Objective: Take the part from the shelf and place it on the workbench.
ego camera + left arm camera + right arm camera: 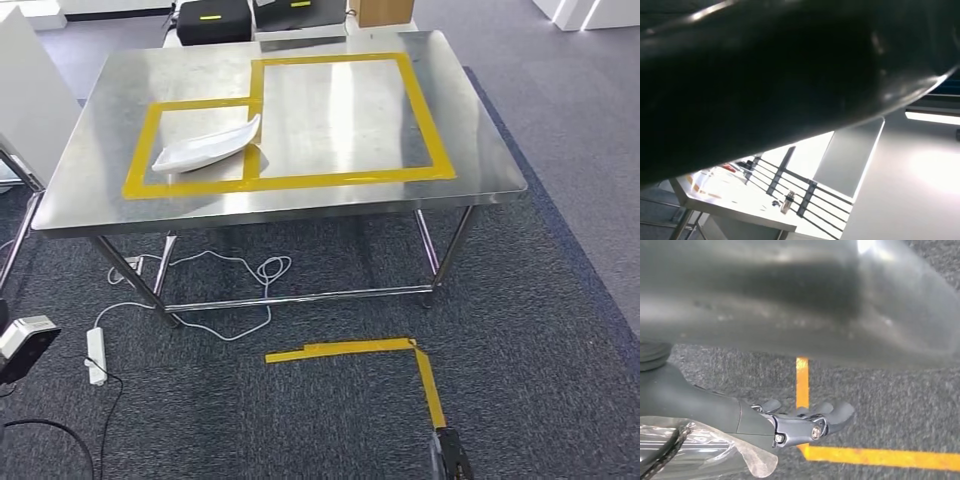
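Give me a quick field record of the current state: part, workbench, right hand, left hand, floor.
part: white part lies on the workbench, in the smaller left outlined zone, its tip on the dividing tape
workbench: steel workbench with two yellow tape rectangles
right hand: right hand holds nothing, fingers stretched out, over carpet by the yellow floor tape
left hand: cannot tell; its wrist view is blocked by something dark
floor: white power strip and white cable

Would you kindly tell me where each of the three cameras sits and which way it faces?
Head view: high on the body, looking forward and down at the steel workbench with the white part inside yellow tape; the right hand shows low.
Left wrist view: a dark blurred surface up close, a bright room behind.
Right wrist view: behind the right hand, fingers extended, over carpet.
Shared: head and right wrist views show the floor tape.
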{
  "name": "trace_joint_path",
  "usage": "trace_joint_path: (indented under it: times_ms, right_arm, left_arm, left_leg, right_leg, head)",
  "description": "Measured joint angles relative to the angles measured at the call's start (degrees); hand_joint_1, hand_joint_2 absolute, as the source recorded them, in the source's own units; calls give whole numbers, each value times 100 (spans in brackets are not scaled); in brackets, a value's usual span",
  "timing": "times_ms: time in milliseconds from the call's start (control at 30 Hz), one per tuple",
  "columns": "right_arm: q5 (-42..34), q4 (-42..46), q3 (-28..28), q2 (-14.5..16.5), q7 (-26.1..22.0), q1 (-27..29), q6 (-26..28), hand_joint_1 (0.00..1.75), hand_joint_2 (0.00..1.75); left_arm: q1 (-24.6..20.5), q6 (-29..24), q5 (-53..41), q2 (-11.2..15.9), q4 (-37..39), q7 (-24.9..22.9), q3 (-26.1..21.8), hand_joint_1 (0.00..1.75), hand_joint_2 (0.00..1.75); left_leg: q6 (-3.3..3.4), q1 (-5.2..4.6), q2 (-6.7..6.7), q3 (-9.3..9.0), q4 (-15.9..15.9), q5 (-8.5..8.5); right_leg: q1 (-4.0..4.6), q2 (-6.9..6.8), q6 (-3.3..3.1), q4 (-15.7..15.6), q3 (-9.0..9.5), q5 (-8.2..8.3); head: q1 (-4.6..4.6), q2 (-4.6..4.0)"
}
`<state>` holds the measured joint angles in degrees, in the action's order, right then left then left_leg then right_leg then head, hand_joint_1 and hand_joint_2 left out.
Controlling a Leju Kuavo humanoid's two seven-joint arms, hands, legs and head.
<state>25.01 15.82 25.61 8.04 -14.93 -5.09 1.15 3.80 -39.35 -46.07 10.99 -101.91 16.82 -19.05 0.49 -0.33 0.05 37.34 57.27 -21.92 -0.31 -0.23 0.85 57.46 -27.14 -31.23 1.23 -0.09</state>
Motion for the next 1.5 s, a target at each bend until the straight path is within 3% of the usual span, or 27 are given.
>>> trace_joint_path:
  times_ms: [33,100,167,200,267,333,400,500,567,633,667,700,767,833,900,933,1000,1033,1100,1167,1200,1233,1267,1333,1400,1433,1500]
  right_arm:
    - [-25,7,2,5,3,-1,-3,0,0]
    - [-46,7,4,13,11,1,-5,0,0]
    - [-57,7,5,17,17,1,-8,0,0]
    - [-64,6,5,17,21,6,-8,0,0]
    - [-85,6,7,17,24,16,-8,0,0]
    - [-124,7,11,18,23,18,-8,0,0]
    - [-171,6,15,20,21,15,-11,0,0]
    - [-249,4,22,22,26,31,-31,0,0]
    - [-298,3,26,22,43,37,-48,0,0]
    - [-325,3,27,22,64,20,-61,0,0]
    - [-333,3,27,22,77,12,-65,0,0]
    - [-337,3,27,22,90,8,-69,0,0]
    - [-340,3,27,22,114,4,-74,0,0]
    - [-340,3,27,22,131,-15,-76,0,0]
    - [-340,5,27,22,137,-49,-82,0,0]
    - [-340,5,27,22,139,-64,-85,0,0]
    - [-340,4,27,23,142,-67,-87,0,0]
    - [-340,4,29,23,144,-67,-86,0,0]
    - [-341,4,31,28,147,-69,-87,0,0]
    - [-342,5,31,32,148,-73,-91,0,0]
    - [-342,5,31,33,148,-72,-90,0,0]
    - [-342,5,31,33,149,-71,-89,0,0]
    - [-342,5,31,33,149,-69,-87,0,0]
    - [-339,5,31,34,149,-68,-82,0,0]
    - [-334,5,31,40,149,-75,-73,0,0]
    - [-332,5,31,43,150,-79,-69,0,0]
    - [-329,4,31,44,155,-75,-66,0,0]
  left_arm:
    - [-7,8,-9,17,3,-19,0,0,0]
    - [-11,21,-14,28,7,-39,3,0,0]
    - [-12,35,-19,29,15,-67,10,0,0]
    - [-10,39,-25,27,22,-82,14,0,0]
    - [-7,42,-46,22,36,-99,21,0,0]
    - [-24,44,-87,20,43,-107,33,0,0]
    - [-58,51,-132,20,46,-124,54,0,0]
    - [-81,64,-180,19,71,-166,91,0,0]
    - [-102,69,-190,18,88,-209,115,0,0]
    - [-114,72,-181,18,99,-234,128,0,0]
    - [-114,72,-165,19,104,-242,131,0,0]
    - [-112,73,-146,19,110,-247,132,0,0]
    - [-97,73,-84,21,119,-254,133,0,0]
    - [-70,73,-29,28,120,-255,133,0,0]
    - [-54,72,-3,54,120,-255,130,0,0]
    - [-53,72,2,71,120,-254,128,0,0]
    - [-45,70,8,96,120,-253,124,0,0]
    - [-37,71,12,105,120,-252,122,0,0]
    - [-23,72,18,121,120,-252,114,0,0]
    - [-16,73,27,129,122,-252,109,0,0]
    - [-8,73,37,129,125,-252,107,0,0]
    - [4,73,54,129,128,-246,104,0,0]
    - [17,73,75,130,132,-234,99,0,0]
    - [31,74,115,140,134,-205,87,0,0]
    - [26,82,128,165,134,-191,75,0,0]
    - [23,87,130,179,134,-190,67,0,0]
    - [23,102,133,194,136,-189,46,0,0]
  left_leg:
    - [-68,8,1,64,83,-64]
    - [-159,39,-2,187,554,-579]
    - [-214,64,-1,295,1286,-1061]
    - [-226,73,-1,284,1527,-1119]
    - [-219,83,-1,29,1436,-925]
    - [-173,76,-5,-492,719,-708]
    - [-106,50,-14,-854,105,-695]
    - [7,19,-5,-852,-92,-658]
    - [111,37,23,-778,-143,-559]
    - [169,41,42,-659,-139,-468]
    - [179,37,46,-589,-124,-424]
    - [176,34,49,-513,-106,-381]
    - [160,34,47,-355,-57,-295]
    - [121,32,41,-214,5,-227]
    - [65,20,39,-119,67,-155]
    - [38,15,40,-91,79,-107]
    - [-15,17,32,-59,74,-20]
    - [-46,23,25,-32,99,-66]
    - [-112,39,12,84,458,-482]
    - [-160,55,12,232,1184,-1045]
    - [-168,59,12,266,1505,-1167]
    - [-162,59,12,240,1690,-1143]
    - [-143,57,11,135,1694,-1002]
    - [-57,37,9,-315,1174,-701]
    - [39,2,7,-846,371,-724]
    - [68,-20,7,-999,98,-791]
    - [102,-41,13,-1046,-120,-797]
  right_leg:
    - [5,-9,-61,-252,98,-15]
    - [0,-34,-139,-249,-6,121]
    - [9,-43,-160,-231,-139,234]
    - [12,-45,-160,-214,-218,283]
    - [15,-49,-150,-159,-383,363]
    - [23,-48,-125,-95,-530,426]
    - [30,-47,-70,-57,-635,504]
    - [12,-33,43,-41,-745,597]
    - [11,-3,101,181,-878,335]
    - [6,13,130,805,-1085,-185]
    - [3,13,139,1166,-1167,-381]
    - [2,13,146,1430,-1197,-455]
    - [1,13,150,1452,-1017,-238]
    - [0,15,137,823,-531,38]
    - [10,29,115,126,-66,7]
    - [20,36,106,-56,40,-51]
    - [19,32,62,-123,14,-19]
    - [11,22,17,-123,-22,29]
    - [-6,-1,-83,-129,-133,136]
    - [8,-14,-133,-110,-258,235]
    - [19,-19,-140,-97,-332,284]
    - [31,-24,-144,-79,-410,331]
    - [44,-27,-147,-58,-492,377]
    - [68,-27,-143,-17,-633,460]
    - [86,-26,-112,2,-713,541]
    - [80,-26,-81,2,-742,591]
    - [63,-23,-7,-6,-806,693]
  head:
    - [1,0]
    - [6,0]
    - [8,0]
    - [8,0]
    - [8,0]
    - [9,0]
    - [3,0]
    - [3,0]
    - [-14,0]
    - [-32,0]
    - [-35,0]
    - [-34,0]
    - [-35,0]
    - [-37,0]
    - [-32,0]
    - [-30,0]
    - [-32,0]
    - [-28,0]
    - [-20,0]
    - [-14,0]
    - [-12,0]
    - [-14,0]
    - [-12,0]
    - [-15,0]
    - [-19,0]
    - [-19,0]
    - [-16,0]
